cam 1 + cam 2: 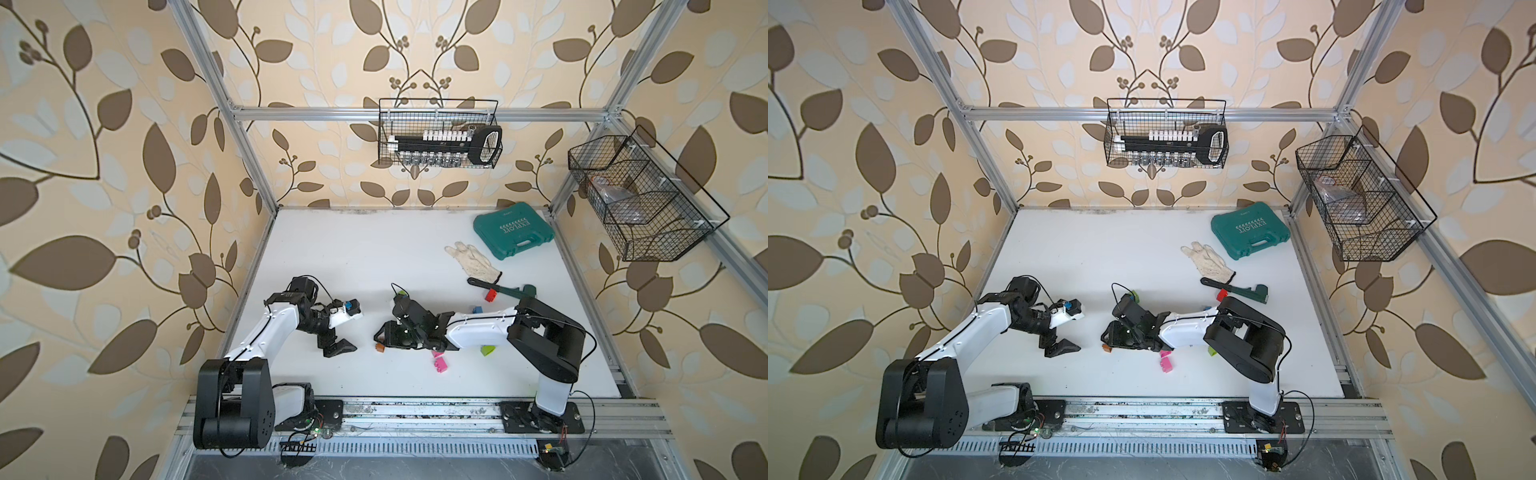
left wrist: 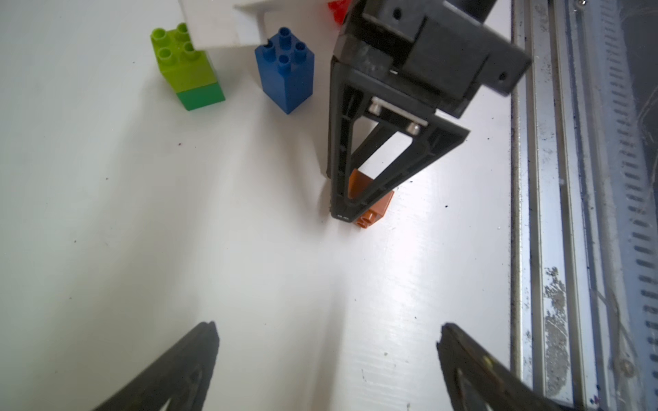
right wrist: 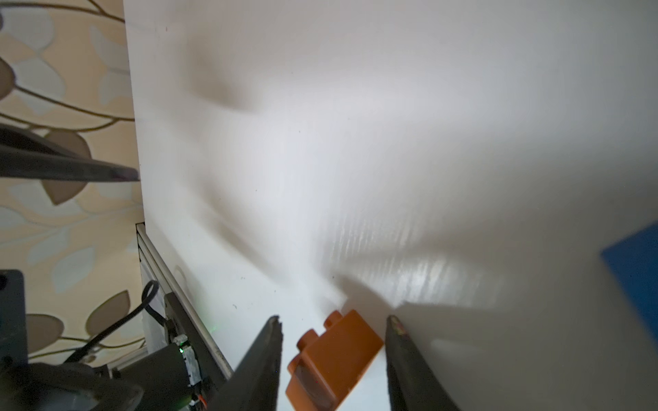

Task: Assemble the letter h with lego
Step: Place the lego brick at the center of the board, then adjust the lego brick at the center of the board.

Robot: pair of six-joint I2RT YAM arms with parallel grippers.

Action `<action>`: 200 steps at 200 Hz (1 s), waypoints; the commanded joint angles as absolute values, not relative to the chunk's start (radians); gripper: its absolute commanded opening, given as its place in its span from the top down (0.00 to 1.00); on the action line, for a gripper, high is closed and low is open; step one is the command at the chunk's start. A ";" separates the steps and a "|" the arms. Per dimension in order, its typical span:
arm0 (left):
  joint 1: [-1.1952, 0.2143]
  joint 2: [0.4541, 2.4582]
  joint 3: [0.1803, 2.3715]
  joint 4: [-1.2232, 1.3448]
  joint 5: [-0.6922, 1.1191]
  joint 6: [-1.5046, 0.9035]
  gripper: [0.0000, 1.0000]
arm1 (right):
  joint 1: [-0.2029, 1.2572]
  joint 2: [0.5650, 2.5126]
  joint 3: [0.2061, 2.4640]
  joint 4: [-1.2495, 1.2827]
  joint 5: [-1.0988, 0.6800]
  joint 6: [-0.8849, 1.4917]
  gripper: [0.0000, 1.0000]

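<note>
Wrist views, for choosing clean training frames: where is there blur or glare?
Right wrist view: orange brick fairly sharp, blue brick at the edge blurred, glare streaks on the table. Left wrist view: lime brick sharp, left gripper out of focus.

Cream wallpaper [image 1: 124,124] with large brown and pale grey leaves covers three walls, seen in both top views behind an aluminium frame [image 1: 332,111]. The white table [image 1: 353,249] lies under the left gripper [image 2: 327,326] and the right gripper [image 3: 333,318]. It is softly lit, with a streaky glare just ahead of each. Far beyond both grippers and high up, a black wire basket [image 1: 388,145] hangs on the back rail. A second wire basket [image 1: 673,232] hangs on the frame well out to the right gripper's right. Behind the grippers, metal rails [image 1: 415,409] edge the table, then a slotted duct [image 1: 415,449] and a dark floor strip [image 1: 415,469].
</note>
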State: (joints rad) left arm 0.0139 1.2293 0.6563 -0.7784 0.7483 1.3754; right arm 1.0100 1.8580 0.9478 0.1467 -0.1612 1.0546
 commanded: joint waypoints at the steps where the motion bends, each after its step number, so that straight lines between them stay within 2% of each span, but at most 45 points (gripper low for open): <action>1: -0.034 1.230 0.651 -0.747 0.788 1.442 0.01 | 0.998 1.794 0.952 0.067 -0.169 1.021 0.44; 39: -0.140 1.270 0.663 -0.696 0.746 1.445 0.01 | 0.941 1.607 0.905 -0.068 -0.094 0.986 0.42; 72: -0.299 1.342 0.687 -0.631 0.575 1.397 0.01 | 0.861 1.390 0.809 -0.212 0.052 0.940 0.39; 108: -0.398 1.431 0.770 -0.665 0.541 1.342 0.03 | 0.764 1.191 0.715 -0.285 0.103 0.907 0.37; 157: -0.493 1.489 0.766 -0.624 0.486 1.287 0.27 | 0.715 1.062 0.684 -0.346 0.130 0.874 0.37; 200: -0.524 1.502 0.769 -0.601 0.447 1.252 0.61 | 0.710 1.047 0.686 -0.350 0.122 0.874 0.37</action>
State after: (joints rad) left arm -0.5121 1.4948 0.7525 -0.5972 0.4778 1.2804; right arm 0.7132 1.0538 0.6937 -0.3183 0.1024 0.8921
